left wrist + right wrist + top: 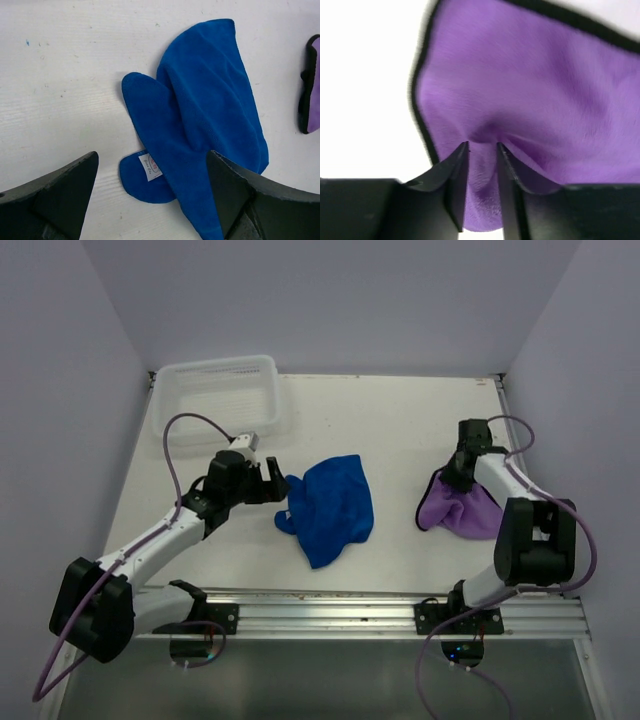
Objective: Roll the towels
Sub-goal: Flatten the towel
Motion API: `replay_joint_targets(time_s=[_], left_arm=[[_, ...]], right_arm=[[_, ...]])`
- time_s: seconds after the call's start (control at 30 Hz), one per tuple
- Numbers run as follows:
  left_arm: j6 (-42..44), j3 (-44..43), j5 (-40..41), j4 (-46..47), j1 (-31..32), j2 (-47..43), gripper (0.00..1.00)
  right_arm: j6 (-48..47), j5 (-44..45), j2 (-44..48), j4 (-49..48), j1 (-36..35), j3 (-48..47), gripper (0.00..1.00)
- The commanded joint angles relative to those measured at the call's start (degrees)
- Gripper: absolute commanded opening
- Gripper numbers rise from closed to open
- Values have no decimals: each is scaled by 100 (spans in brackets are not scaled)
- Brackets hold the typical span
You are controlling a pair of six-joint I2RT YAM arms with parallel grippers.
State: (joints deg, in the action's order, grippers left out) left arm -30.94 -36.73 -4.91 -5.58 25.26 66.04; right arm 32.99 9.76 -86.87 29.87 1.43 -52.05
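One blue towel (330, 508) crumpled, right tool (482, 147) over purple towel (535, 90)

The royal blue towel (330, 508) lies rumpled in loose folds mid-way across the bench (400, 420), a white label (150, 166) on one flap. The dark-edged light purple towel (462, 510) lies bunched well to its right, the right pincer (482, 146) opening above it.

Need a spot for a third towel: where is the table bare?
Bare: the gap between blue towel and purple towel, and the far table strip right of the basket. Crowded: left end effector beside the blue towel, right end effector over the purple one.
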Motion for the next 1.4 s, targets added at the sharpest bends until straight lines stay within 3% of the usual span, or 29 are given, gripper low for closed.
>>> replay_joint_targets(time_s=[0.0, 0.03, 0.1, 0.13, 0.23, 0.37, 0.43, 0.5, 0.73, 0.97, 1.37], left_arm=[[0, 43, 306, 374, 32, 58, 93], [9, 69, 324, 417, 32, 58, 93], [-44, 131, 464, 418, 32, -3, 95], [-61, 157, 473, 427, 32, -47, 99], [-123, 210, 824, 436, 32, -258, 100], [-359, 175, 1691, 94, 32, -609, 99], [-674, 158, 2114, -152, 23, -724, 100], [-1096, 105, 2993, -741, 23, -943, 99], [-1555, 342, 3716, -1094, 6, -1962, 99], [-1600, 570, 3655, -1120, -3, -2342, 99], [-1538, 711, 3339, -1050, 6, -2078, 100]], right_arm=[[-337, 175, -286, -280, 76, -893, 36], [-363, 106, -339, -245, 59, -1242, 48], [-487, -131, -357, -183, -20, -1508, 62], [-574, -36, -340, -131, -307, -1745, 66], [-837, 751, -295, 334, -1071, -2202, 70], [-575, 326, -146, 117, -1847, -2090, 56], [-452, 185, -303, 46, -2433, -2203, 55], [-320, 62, -567, -77, -2874, -2414, 47], [-21, 61, -2245, 98, -4535, -4116, 41], [-12, -88, -3651, 414, -4977, -5235, 35], [41, 43, -4619, 695, -5118, -6071, 42]])
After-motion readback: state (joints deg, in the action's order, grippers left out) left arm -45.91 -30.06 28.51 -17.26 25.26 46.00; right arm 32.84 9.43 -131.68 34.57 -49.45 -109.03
